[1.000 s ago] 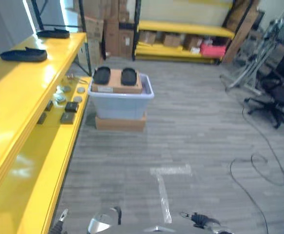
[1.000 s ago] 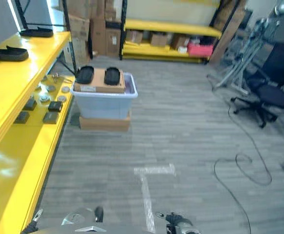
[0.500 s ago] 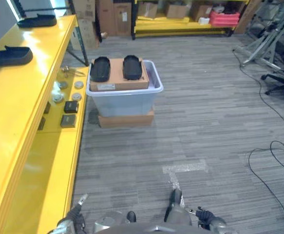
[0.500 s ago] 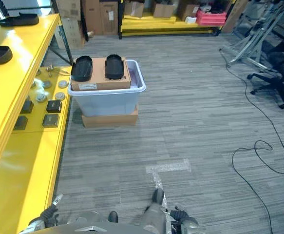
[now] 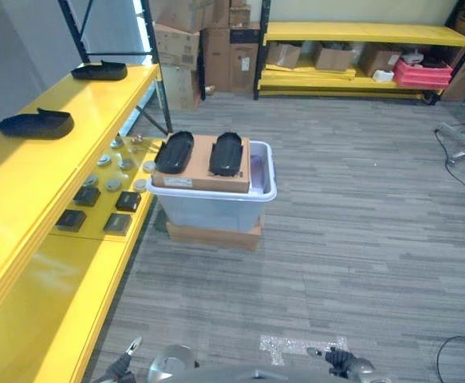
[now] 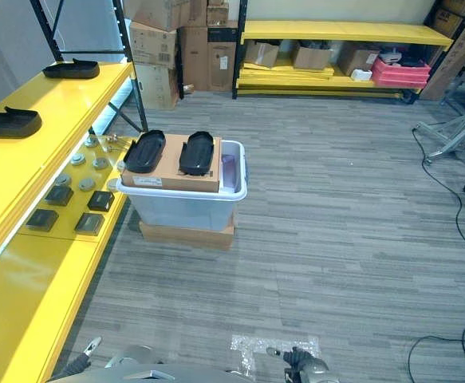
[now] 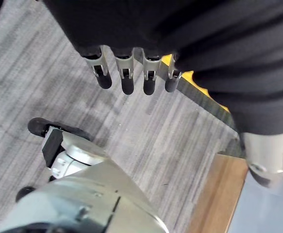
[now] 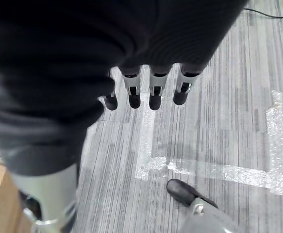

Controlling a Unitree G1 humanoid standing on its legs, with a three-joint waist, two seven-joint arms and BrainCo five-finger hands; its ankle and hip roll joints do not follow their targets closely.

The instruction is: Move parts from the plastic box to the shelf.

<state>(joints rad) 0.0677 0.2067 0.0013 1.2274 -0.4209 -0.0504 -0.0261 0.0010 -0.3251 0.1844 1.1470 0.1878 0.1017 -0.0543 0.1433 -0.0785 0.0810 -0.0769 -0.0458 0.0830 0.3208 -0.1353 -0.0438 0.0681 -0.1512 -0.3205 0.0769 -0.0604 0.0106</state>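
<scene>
Left hand and right hand hang with fingers relaxed, empty

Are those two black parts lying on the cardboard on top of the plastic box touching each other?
Apart. In the left eye view the two black parts lie side by side on the cardboard over the plastic box, with a strip of bare cardboard plainly showing between them.

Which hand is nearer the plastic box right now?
Left, slightly. The left hand hangs low on the shelf side, roughly below the plastic box; the right hand hangs further right. Both are well short of it, holding nothing.
</scene>
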